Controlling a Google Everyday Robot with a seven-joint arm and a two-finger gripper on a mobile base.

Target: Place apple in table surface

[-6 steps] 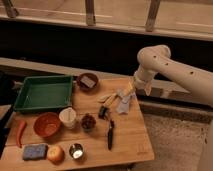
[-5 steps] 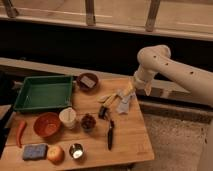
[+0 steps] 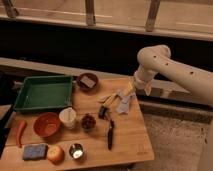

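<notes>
Apple (image 3: 56, 154) is seen resting on the table surface (image 3: 130, 140), well apart from the gripper (image 3: 120, 100), down-left of its jaws, which are spread open and empty.

The scene is dim, with a warm brownish tone. The brightest part is the pale strip behind the railing (image 3: 90, 12) at the top; below it lies a wide dark band. All is soft and grainy. The gripper (image 3: 138, 92), well above the far right of the table surface (image 3: 132, 137), is blurred. A small glare shines in the metal cup (image 3: 76, 151).
</notes>
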